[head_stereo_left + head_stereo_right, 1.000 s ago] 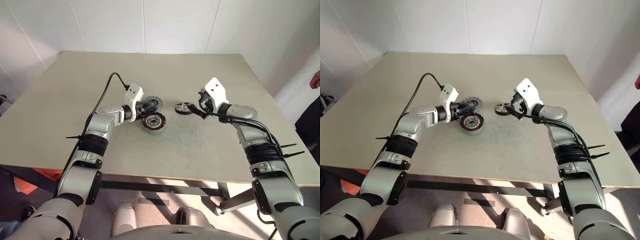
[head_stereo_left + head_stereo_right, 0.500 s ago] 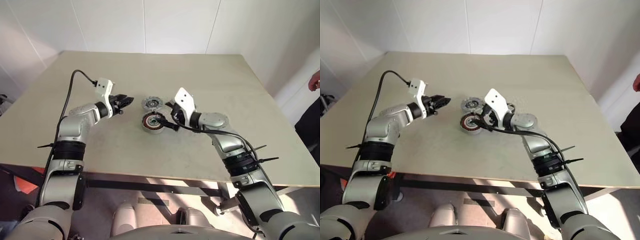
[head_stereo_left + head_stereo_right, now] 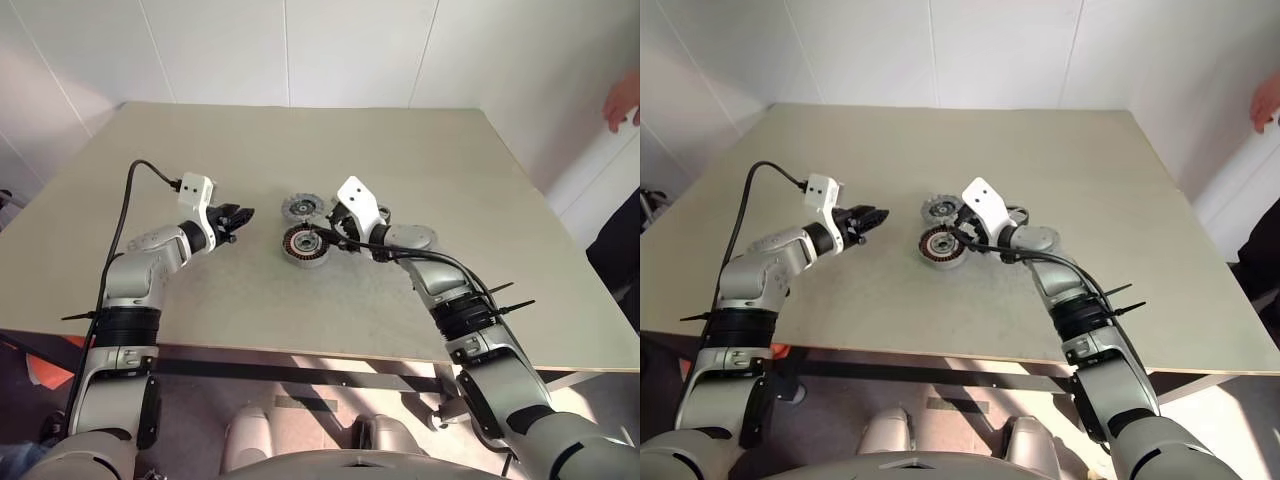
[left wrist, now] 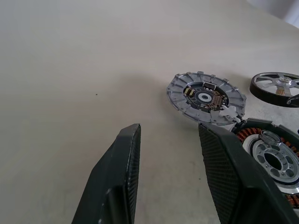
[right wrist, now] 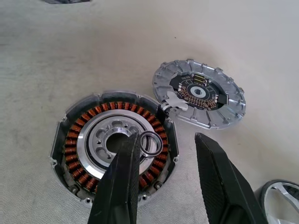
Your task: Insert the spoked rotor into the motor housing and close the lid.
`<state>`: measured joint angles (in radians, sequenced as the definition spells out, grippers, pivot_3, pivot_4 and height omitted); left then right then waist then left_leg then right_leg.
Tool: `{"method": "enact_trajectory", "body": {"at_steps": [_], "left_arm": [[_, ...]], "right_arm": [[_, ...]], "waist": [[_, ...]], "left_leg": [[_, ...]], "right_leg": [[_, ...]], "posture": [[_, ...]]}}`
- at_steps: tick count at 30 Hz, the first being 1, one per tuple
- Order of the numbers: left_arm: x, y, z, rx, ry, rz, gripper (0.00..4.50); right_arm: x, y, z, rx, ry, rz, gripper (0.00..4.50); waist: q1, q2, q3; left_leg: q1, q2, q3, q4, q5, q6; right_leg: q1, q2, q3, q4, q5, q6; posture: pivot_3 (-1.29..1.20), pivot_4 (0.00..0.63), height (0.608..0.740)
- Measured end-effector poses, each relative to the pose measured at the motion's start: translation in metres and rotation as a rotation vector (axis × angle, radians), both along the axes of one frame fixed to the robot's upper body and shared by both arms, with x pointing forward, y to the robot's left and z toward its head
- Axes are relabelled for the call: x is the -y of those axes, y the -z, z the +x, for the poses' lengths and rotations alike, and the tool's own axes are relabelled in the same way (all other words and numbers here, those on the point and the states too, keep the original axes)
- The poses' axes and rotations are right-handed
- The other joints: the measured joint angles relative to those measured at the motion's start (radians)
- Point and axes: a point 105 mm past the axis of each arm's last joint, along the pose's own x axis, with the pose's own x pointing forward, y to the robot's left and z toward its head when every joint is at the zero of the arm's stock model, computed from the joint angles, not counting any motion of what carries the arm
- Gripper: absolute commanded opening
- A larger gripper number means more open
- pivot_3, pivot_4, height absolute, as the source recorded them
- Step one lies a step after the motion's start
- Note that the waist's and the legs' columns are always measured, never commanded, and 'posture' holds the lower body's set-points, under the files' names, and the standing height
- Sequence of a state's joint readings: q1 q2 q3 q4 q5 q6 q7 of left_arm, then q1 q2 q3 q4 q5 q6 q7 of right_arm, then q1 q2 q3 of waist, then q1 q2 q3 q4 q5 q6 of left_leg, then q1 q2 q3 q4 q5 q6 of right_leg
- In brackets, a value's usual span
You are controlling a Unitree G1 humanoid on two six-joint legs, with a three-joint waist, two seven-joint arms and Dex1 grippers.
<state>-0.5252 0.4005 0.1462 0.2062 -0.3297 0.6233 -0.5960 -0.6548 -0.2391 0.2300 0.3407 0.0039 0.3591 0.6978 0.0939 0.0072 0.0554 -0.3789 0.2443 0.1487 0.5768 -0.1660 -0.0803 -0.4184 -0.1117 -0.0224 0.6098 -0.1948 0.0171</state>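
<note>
The motor housing (image 5: 114,147) lies flat near the middle of the worktop (image 3: 400,150), its copper-coloured coils ringing a silver centre with a dark hole, and a small loose metal ring (image 5: 151,143) rests on that silver centre. The lid (image 5: 199,98) lies flat on the worktop just beside the housing, on the side toward the far edge, its rim touching or nearly touching the housing's rim; its upturned face shows a dark round board inside the ribbed grey rim. The spoked rotor (image 4: 275,87) lies flat on the worktop close to both, toward the right edge and behind the right arm. The right gripper (image 5: 166,163) hovers directly over the housing, its two black fingers (image 5: 124,179) standing apart with nothing between them, one fingertip above the loose ring. The left gripper (image 3: 238,218) is held above bare worktop on the left side, near the housing and lid but apart from them, pointing toward them, its fingers likewise parted and empty. A person's hand (image 3: 620,100) shows beyond the worktop's right edge.
</note>
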Motion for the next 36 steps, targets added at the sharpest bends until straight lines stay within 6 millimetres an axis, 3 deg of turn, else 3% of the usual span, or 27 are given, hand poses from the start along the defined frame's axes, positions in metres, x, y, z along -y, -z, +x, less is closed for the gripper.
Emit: {"method": "enact_trajectory", "body": {"at_steps": [22,36], "left_arm": [[-0.007,0.010,-0.003,-0.025,-0.043,0.017,2.06],[-0.010,0.012,-0.003,-0.031,-0.062,0.023,2.06]], "right_arm": [[-0.023,0.014,-0.009,-0.095,-0.055,0.023,2.10],[-0.019,0.019,-0.005,-0.145,-0.019,-0.015,2.10]], "waist": [[0.000,0.000,0.000],[0.000,0.000,0.000]], "left_leg": [[0.000,0.000,0.000,0.000,0.000,0.000],[0.001,0.000,0.000,0.000,0.000,-0.001]], "right_leg": [[0.000,0.000,0.000,0.001,0.000,0.000],[0.000,0.000,0.000,0.001,0.000,0.000]], "posture": [[0.00,0.000,0.740],[0.00,0.000,0.740]]}}
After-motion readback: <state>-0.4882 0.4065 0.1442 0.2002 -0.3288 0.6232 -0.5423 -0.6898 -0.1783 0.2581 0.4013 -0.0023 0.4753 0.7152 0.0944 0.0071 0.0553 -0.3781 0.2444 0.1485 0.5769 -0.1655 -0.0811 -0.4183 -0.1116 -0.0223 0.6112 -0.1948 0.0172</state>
